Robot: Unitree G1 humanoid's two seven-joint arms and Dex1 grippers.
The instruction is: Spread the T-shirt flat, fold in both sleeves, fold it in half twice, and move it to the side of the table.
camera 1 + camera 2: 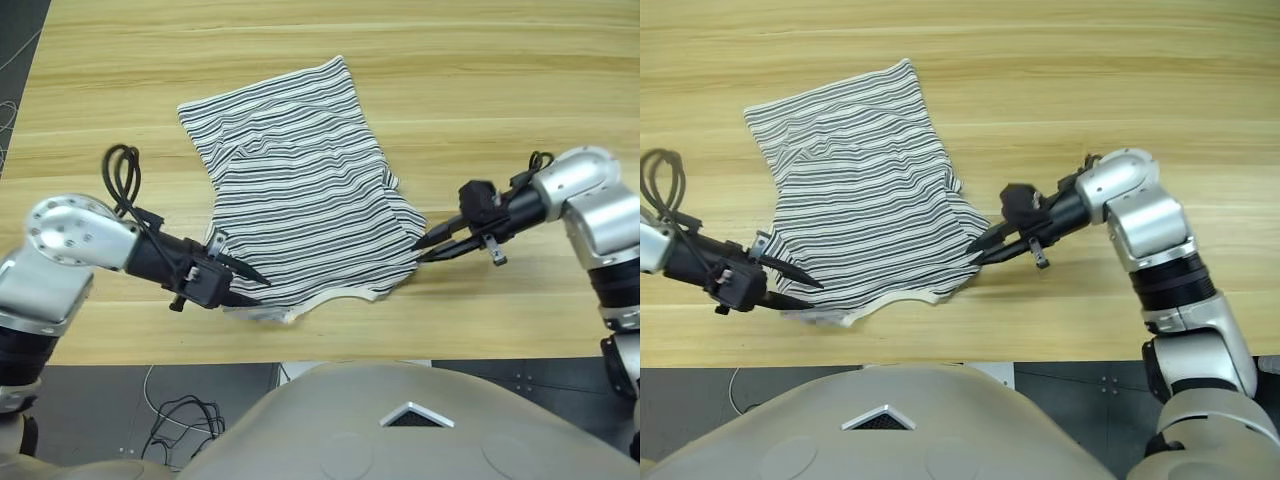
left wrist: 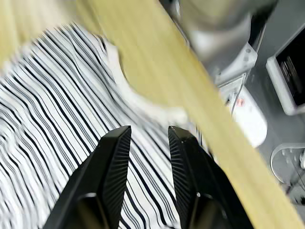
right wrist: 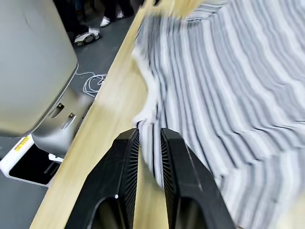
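Observation:
A black-and-white striped T-shirt [image 1: 300, 190] lies partly folded on the wooden table [image 1: 500, 80], with its layers bunched along the near hem. My left gripper [image 1: 252, 287] is at the shirt's near-left corner. It is open, and in the left wrist view its fingers [image 2: 114, 162] straddle striped cloth close to the white hem. My right gripper [image 1: 422, 250] is at the near-right corner. Its fingers [image 3: 176, 167] are pinched on a fold of the T-shirt's edge [image 3: 152, 143].
The table's near edge [image 1: 480, 358] runs just behind both grippers, with grey floor and loose cables [image 1: 185, 415] below it. Bare wood stretches to the left, right and far side of the shirt.

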